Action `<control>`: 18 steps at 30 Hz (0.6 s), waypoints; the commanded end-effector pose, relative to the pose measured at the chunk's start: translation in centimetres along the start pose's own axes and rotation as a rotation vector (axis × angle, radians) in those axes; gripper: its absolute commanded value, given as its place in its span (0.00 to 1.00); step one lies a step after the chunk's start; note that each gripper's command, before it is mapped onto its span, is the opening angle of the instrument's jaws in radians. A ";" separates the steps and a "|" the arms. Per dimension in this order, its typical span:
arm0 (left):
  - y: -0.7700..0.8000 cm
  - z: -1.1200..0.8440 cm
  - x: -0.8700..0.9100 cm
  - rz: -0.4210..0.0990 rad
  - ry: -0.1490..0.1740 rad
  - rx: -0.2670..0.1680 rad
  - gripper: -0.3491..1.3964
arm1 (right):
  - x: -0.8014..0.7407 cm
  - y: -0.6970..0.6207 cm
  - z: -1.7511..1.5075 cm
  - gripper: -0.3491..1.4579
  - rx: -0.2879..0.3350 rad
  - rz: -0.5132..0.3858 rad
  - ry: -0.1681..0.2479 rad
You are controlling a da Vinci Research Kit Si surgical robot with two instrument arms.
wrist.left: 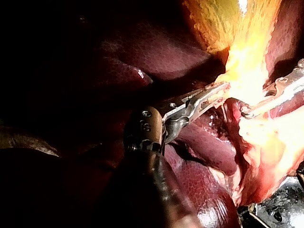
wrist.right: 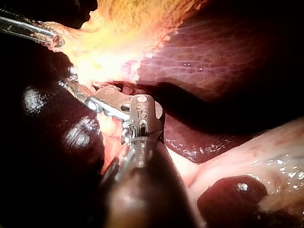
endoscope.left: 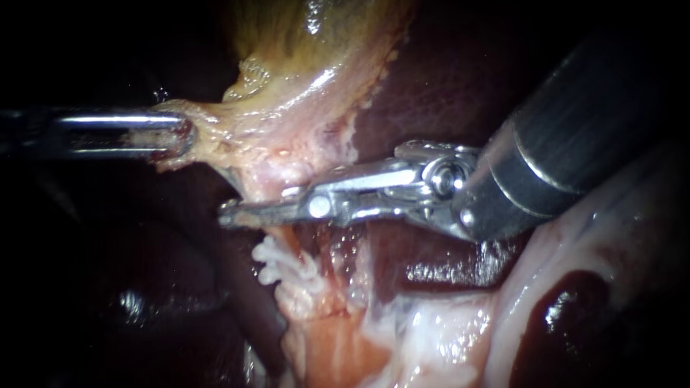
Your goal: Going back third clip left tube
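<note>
Wet, dark-red liver [endoscope.left: 445, 79] fills the scene. My left instrument [endoscope.left: 176, 136] has its claw clamped on the yellow gallbladder [endoscope.left: 302, 65] edge. My right instrument [endoscope.left: 251, 208] has its claw slightly parted and empty, just beyond the white clips [endoscope.left: 284, 269].

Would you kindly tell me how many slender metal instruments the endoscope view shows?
2: the left instrument, jaws shut on the yellowish gallbladder; the right instrument, tip below that gallbladder. None seems hidden.

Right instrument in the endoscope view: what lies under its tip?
Pale pink tissue passes behind the right instrument; white clips sit just below it. What lies directly under the metal is covered.
</note>
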 end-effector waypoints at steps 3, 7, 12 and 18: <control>0.00 0.00 0.00 0.000 0.000 0.000 0.00 | 0.00 0.01 0.00 0.00 -0.001 -0.030 0.000; 0.00 0.00 0.00 0.001 0.000 0.000 0.00 | -0.03 0.07 0.01 0.20 0.023 -0.120 -0.018; 0.00 -0.01 -0.01 0.001 0.000 0.000 0.00 | -0.04 0.18 0.13 0.45 0.032 -0.135 0.003; 0.01 -0.02 -0.01 0.001 0.000 0.000 0.00 | -0.07 0.29 0.15 0.47 0.008 -0.197 0.025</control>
